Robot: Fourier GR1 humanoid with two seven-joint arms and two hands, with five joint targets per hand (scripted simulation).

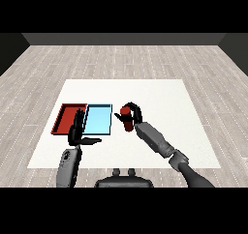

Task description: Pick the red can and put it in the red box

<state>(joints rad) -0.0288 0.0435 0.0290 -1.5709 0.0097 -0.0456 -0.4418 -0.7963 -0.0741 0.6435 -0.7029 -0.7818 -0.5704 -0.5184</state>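
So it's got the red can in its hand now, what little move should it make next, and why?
Probably carry the can leftward, over the blue tray, toward the red tray. The right hand is curled round the red can, which sits just right of the blue tray, and the red tray lies beyond it. The left hand rests open near the red tray's front edge.

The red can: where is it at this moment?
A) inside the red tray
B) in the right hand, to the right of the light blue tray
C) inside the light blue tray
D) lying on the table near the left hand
B: the right hand curls round the red can, just right of the light blue tray.
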